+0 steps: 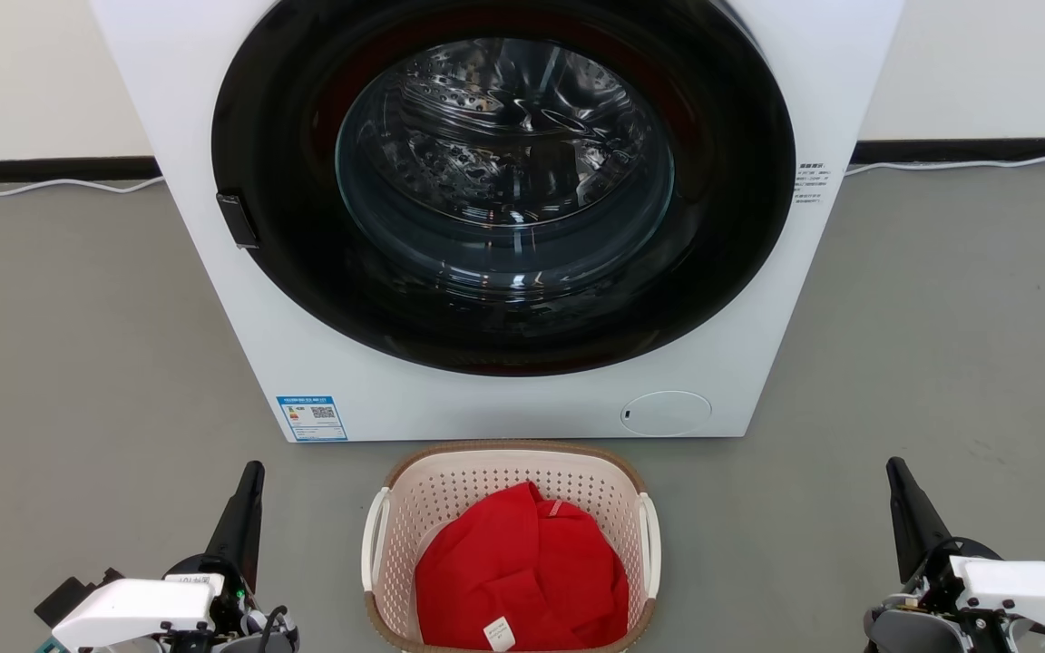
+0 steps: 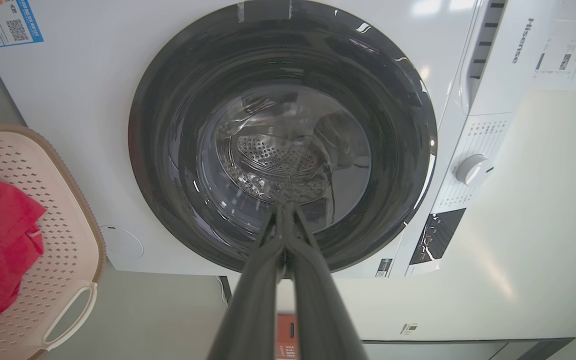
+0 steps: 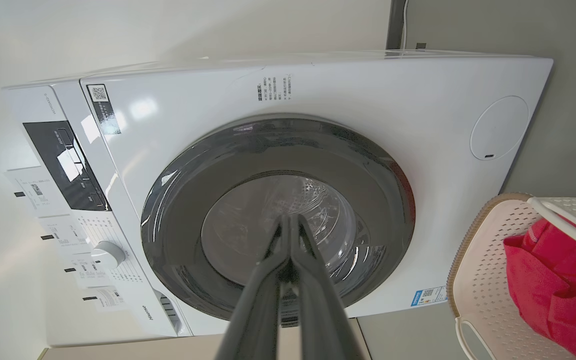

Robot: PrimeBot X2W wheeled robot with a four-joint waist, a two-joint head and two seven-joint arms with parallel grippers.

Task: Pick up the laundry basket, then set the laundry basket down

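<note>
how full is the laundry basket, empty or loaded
Loaded, not empty: a crumpled red garment with a white tag lies inside the laundry basket, covering most of its floor.

Before you, the laundry basket point(image 1: 450, 490) sits on the floor point(image 1: 78, 363), just in front of the washing machine point(image 1: 504, 404) and below its door point(image 1: 504, 181). A garment point(image 1: 522, 580) lies in the basket. Your left gripper point(image 1: 252, 472) stands to the basket's left and your right gripper point(image 1: 894, 470) to its right, each apart from it. A wall point(image 1: 33, 73) lies behind the machine.
</note>
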